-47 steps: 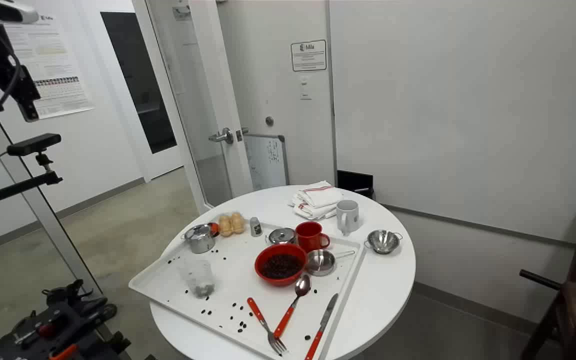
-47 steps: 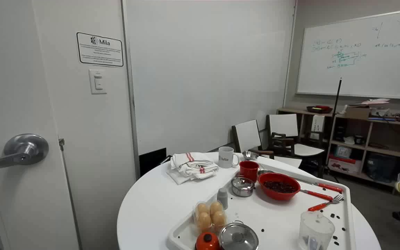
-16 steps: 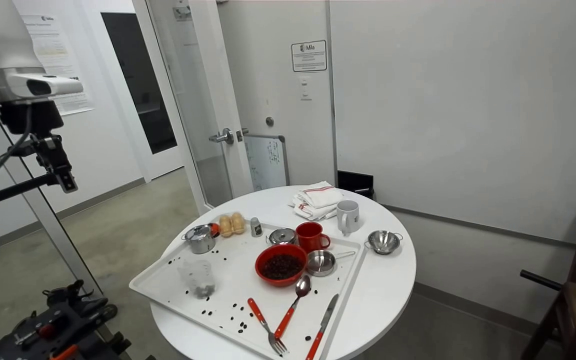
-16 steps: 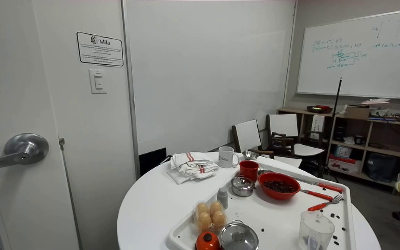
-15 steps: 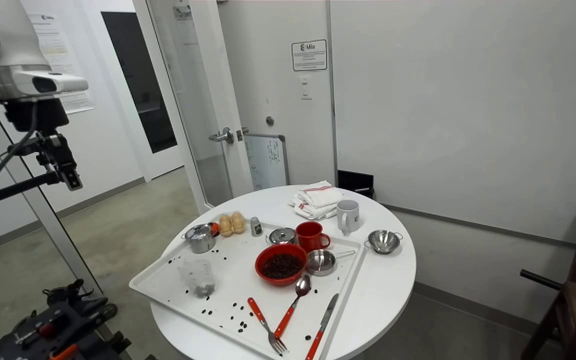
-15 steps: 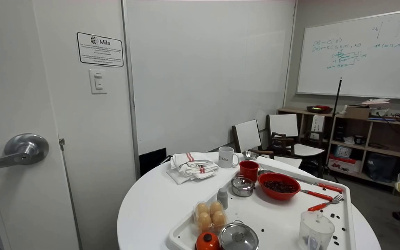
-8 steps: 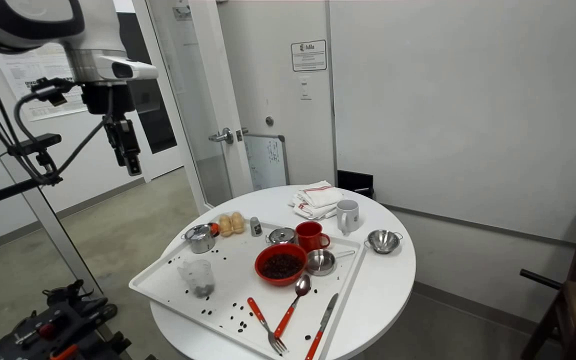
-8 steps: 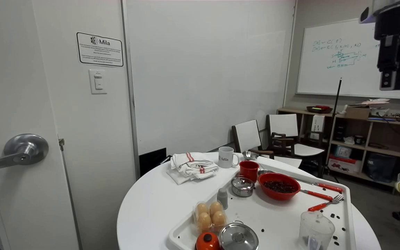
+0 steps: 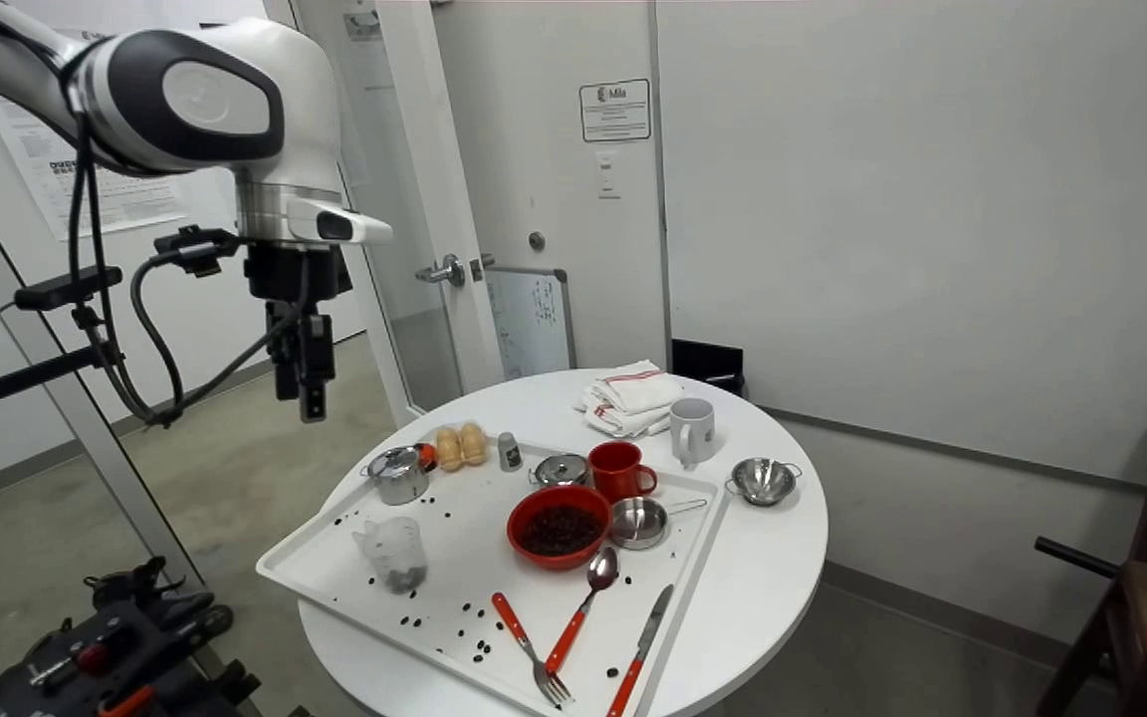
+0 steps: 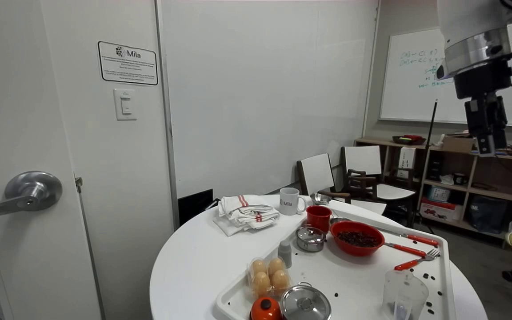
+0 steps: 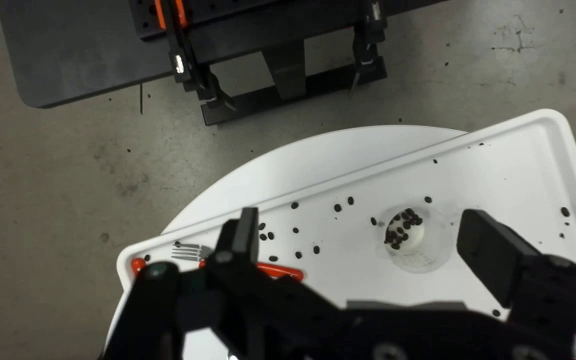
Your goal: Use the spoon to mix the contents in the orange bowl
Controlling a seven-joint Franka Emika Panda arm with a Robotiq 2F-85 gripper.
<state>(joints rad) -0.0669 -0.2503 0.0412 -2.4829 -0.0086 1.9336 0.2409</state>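
Observation:
The orange bowl shows in both exterior views (image 9: 556, 562) (image 10: 357, 251), holding dark beans. The spoon (image 9: 603, 569) lies on the tray beside it, bowl end close to the orange bowl, red handle pointing away. The spoon's handle also shows in an exterior view (image 10: 405, 249). In the wrist view the gripper hides most of the spoon, and the orange bowl is out of view. My gripper (image 9: 299, 403) is high in the air, off to the side of the table, pointing down. It also shows in an exterior view (image 10: 492, 150). In the wrist view my gripper (image 11: 362, 232) is wide open and empty.
A fork (image 9: 532, 647) lies by the spoon's handle end, and a knife (image 9: 641, 652) lies beside them. A clear cup with beans (image 9: 399, 558) stands on the white tray (image 9: 464, 558). A red cup (image 9: 621, 470) and steel pan (image 9: 639, 525) stand close to the bowl.
The arm has swung in from the side towards the table and come lower; it has entered both exterior views more fully. The things on the table have not moved.

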